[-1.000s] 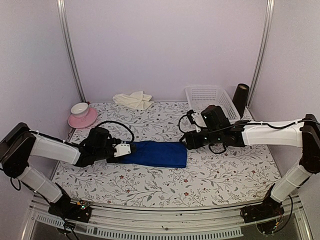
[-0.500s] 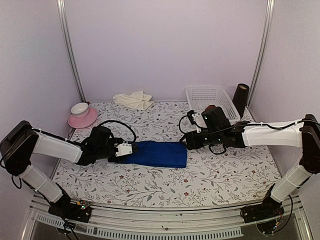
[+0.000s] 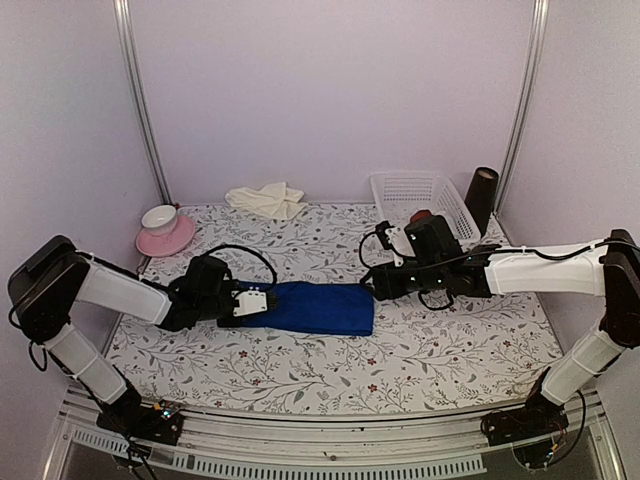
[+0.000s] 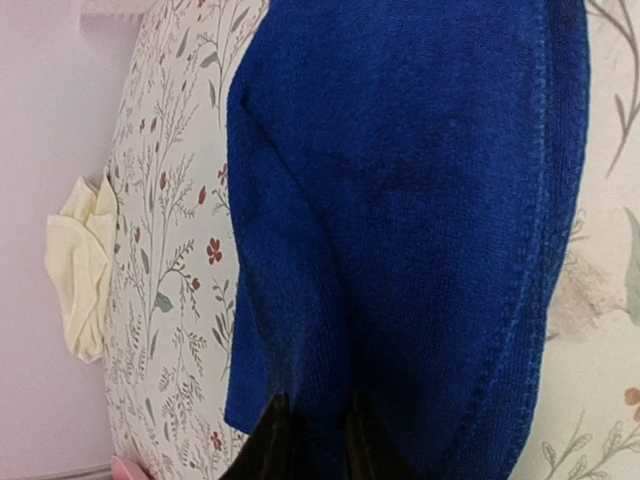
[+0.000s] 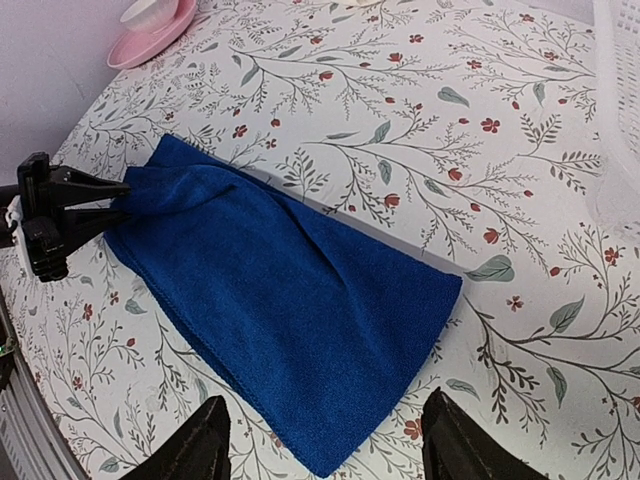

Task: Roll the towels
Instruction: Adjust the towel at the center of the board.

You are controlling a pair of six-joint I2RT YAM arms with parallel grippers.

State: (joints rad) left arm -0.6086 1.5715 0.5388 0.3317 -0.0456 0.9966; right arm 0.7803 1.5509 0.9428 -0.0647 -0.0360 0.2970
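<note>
Where left jaws pinch, blue towel [image 5: 290, 320] bunches.

The left claw [image 5: 118, 198] has been drawn in from a wider stance and is now pinched on the left end of the blue towel [image 5: 300, 310]. There the cloth is seen gathered into a small bunch. The elbow of the left arm [image 3: 120, 292] has been shifted a little to the right and farther from the near edge of the bench [image 3: 450, 350].
</note>
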